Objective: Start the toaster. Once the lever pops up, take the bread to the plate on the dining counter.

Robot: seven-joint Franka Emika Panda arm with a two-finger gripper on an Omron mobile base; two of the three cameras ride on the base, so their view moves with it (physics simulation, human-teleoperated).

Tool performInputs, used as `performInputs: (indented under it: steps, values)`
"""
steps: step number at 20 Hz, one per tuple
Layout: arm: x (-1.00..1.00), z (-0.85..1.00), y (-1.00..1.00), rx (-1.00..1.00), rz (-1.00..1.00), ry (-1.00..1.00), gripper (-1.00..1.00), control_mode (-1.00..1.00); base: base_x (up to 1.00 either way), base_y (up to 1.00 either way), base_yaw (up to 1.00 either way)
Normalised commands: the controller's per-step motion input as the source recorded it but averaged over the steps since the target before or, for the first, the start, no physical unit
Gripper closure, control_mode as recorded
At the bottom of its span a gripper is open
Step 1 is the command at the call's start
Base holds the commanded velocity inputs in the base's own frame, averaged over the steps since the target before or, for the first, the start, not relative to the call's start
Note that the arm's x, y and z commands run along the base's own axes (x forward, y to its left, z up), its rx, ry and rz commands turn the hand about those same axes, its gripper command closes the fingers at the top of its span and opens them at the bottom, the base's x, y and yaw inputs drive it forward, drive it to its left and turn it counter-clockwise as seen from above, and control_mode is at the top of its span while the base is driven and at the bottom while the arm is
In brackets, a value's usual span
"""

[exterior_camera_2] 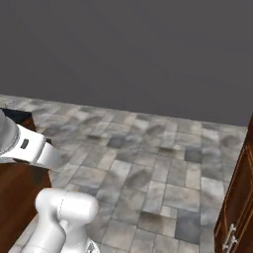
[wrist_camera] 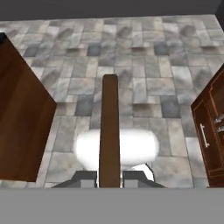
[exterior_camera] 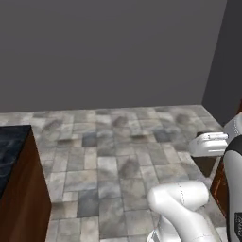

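In the hand view, the bread (wrist_camera: 109, 131) stands edge-on as a long dark brown strip rising from between the two dark fingertips (wrist_camera: 85, 177) at 6 o'clock toward the centre; the gripper (wrist_camera: 109, 178) is clamped on its lower end, one tip touching each face. Below it lies the grey stone-tile floor (wrist_camera: 144, 61). The dining counter's brown wooden panel base (wrist_camera: 19, 127) fills the 9 o'clock side of that view, and a brown cabinet with a silver handle (wrist_camera: 203, 135) sits at 3 o'clock, well apart from the bread.

In the left base view, the dining counter (exterior_camera: 12, 142) shows its black marbled top at 8 o'clock, with the white arm (exterior_camera: 189, 208) at 5 o'clock. In the right base view, the arm (exterior_camera_2: 29, 146) crosses at 9 o'clock and the cabinet (exterior_camera_2: 237, 207) stands at 4 o'clock before a plain grey wall (exterior_camera_2: 128, 54).
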Motion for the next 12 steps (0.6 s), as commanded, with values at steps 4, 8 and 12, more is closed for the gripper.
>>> performInputs:
  steps: [4, 8, 12]
  values:
    - [0.00, 0.00, 0.00, 0.00, 0.00, 0.00, 1.00, 1.00, 1.00, -0.90, 0.00]
    - [0.00, 0.00, 0.00, 0.00, 0.00, 0.00, 1.00, 1.00, 1.00, -0.84, 0.02]
    - [0.00, 0.00, 0.00, 0.00, 0.00, 0.00, 1.00, 1.00, 1.00, -0.61, 0.14]
